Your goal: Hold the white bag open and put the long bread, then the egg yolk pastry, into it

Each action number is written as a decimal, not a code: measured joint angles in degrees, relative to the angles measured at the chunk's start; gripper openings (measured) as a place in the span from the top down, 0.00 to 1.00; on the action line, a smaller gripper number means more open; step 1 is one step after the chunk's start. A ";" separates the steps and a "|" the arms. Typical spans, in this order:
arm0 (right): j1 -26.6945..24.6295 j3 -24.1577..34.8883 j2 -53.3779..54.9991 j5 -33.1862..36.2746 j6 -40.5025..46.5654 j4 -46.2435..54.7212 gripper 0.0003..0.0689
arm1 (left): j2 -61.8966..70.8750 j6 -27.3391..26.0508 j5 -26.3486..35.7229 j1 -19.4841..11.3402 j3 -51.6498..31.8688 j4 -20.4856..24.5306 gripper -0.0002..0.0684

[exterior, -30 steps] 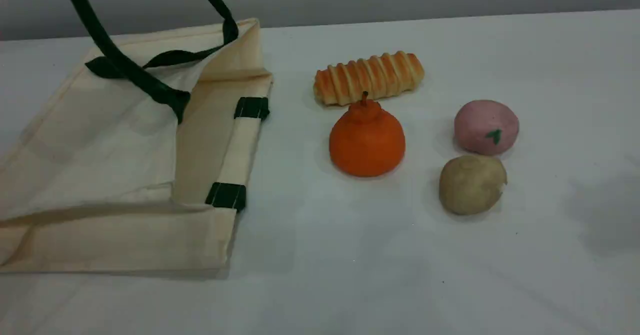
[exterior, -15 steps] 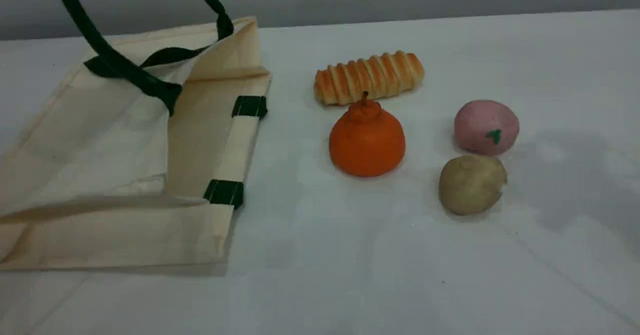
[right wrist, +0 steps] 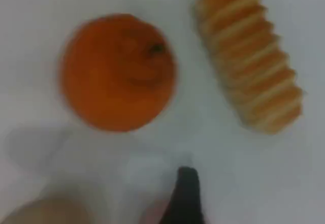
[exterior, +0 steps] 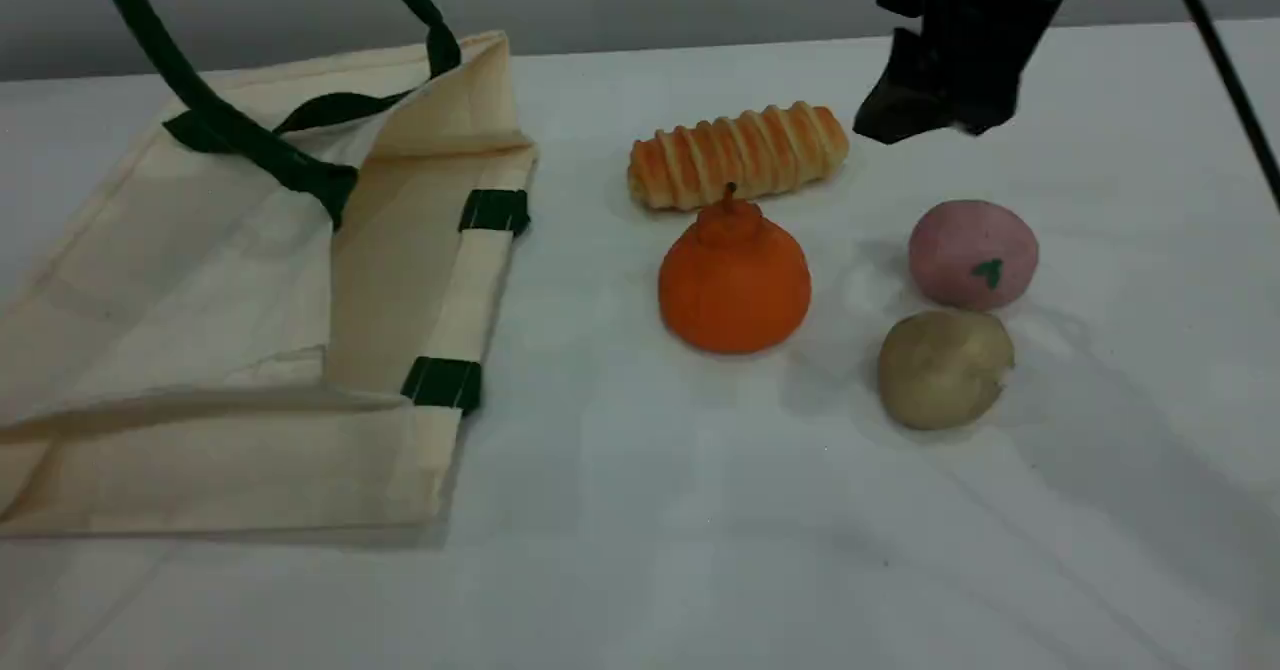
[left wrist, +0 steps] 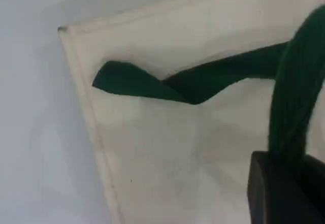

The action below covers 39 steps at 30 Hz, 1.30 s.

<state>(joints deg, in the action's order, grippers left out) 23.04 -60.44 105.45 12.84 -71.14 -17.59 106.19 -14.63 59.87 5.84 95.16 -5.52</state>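
The white bag (exterior: 230, 280) lies on its side at the left, mouth toward the food. One dark green handle (exterior: 170, 70) is pulled taut up out of the scene view. In the left wrist view that strap (left wrist: 294, 97) runs into my left gripper, whose black fingertip (left wrist: 284, 193) is shut on it above the bag (left wrist: 152, 148). The long bread (exterior: 738, 155) (right wrist: 251, 61) lies at mid-table. My right gripper (exterior: 935, 128) hangs open and empty just right of and above the bread's right end. The egg yolk pastry (exterior: 944, 368) sits nearer the front right.
An orange stemmed fruit (exterior: 734, 285) (right wrist: 118, 71) stands right in front of the bread, almost touching it. A pink ball (exterior: 972, 253) with a green mark sits just behind the pastry. The bag's second handle (exterior: 330, 110) lies flat on the canvas.
My right arm has come into view from the top right, down beside the bread. The lifted handle and the bag's rim have shifted slightly to the left.
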 joint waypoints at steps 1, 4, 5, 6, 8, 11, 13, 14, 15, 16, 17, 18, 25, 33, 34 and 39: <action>0.00 0.00 1.03 -2.06 0.00 -0.05 0.15 | 0.00 0.00 0.00 0.00 0.00 0.00 0.86; 0.00 -0.07 3.43 -8.18 0.00 -0.05 0.15 | 0.00 0.00 0.08 0.00 0.00 0.00 0.86; 0.00 -0.45 4.18 -10.28 0.00 -0.05 0.15 | 0.00 0.00 0.08 0.00 0.00 0.00 0.86; 0.00 -1.05 4.81 -12.04 0.00 -0.11 0.15 | 0.00 0.00 0.09 0.00 0.00 0.00 0.86; 0.00 -2.60 6.41 -14.01 0.10 -0.17 0.15 | 0.00 0.07 0.26 0.00 0.00 0.00 0.86; 0.00 -5.50 8.95 -13.90 0.10 -0.30 0.15 | 0.00 0.07 0.62 0.00 0.00 0.00 0.86; 0.00 -7.93 10.66 -13.85 0.20 -0.30 0.15 | 0.00 0.07 0.74 0.00 0.00 0.00 0.86; 0.00 -9.13 11.33 -13.90 0.43 -0.30 0.15 | 0.00 0.07 0.74 0.00 0.00 0.00 0.86; 0.00 -10.05 12.16 -13.96 0.48 -0.37 0.15 | 0.00 0.07 0.74 0.00 0.00 0.00 0.86; 0.00 -11.09 13.03 -14.02 0.38 -0.37 0.15 | 0.00 0.07 0.74 0.00 0.00 0.00 0.86; 0.07 -12.09 13.81 -13.96 0.06 -0.37 0.15 | 0.00 0.07 0.74 0.00 0.00 0.00 0.86; 0.30 -12.90 14.78 -13.96 -0.18 -0.37 0.15 | 0.00 0.07 0.74 0.00 0.00 0.00 0.86; 0.47 -15.62 20.55 -14.05 -8.68 0.86 0.15 | 0.00 0.07 0.91 0.00 0.00 -0.04 0.86; 2.16 -16.00 23.37 -16.44 -17.84 1.77 0.15 | 0.00 0.22 1.12 0.05 0.00 -0.04 0.86; 2.23 -16.42 23.73 -17.78 -18.73 1.83 0.15 | 0.00 0.22 1.12 0.05 0.00 -0.04 0.86; 2.16 -19.21 26.07 -22.22 -18.76 1.40 0.15 | 0.00 0.17 1.36 0.05 -0.04 -0.04 0.86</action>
<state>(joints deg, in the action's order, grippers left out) 25.21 -79.65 131.52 -9.37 -89.90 -16.19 106.19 -14.46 61.23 5.89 95.11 -5.56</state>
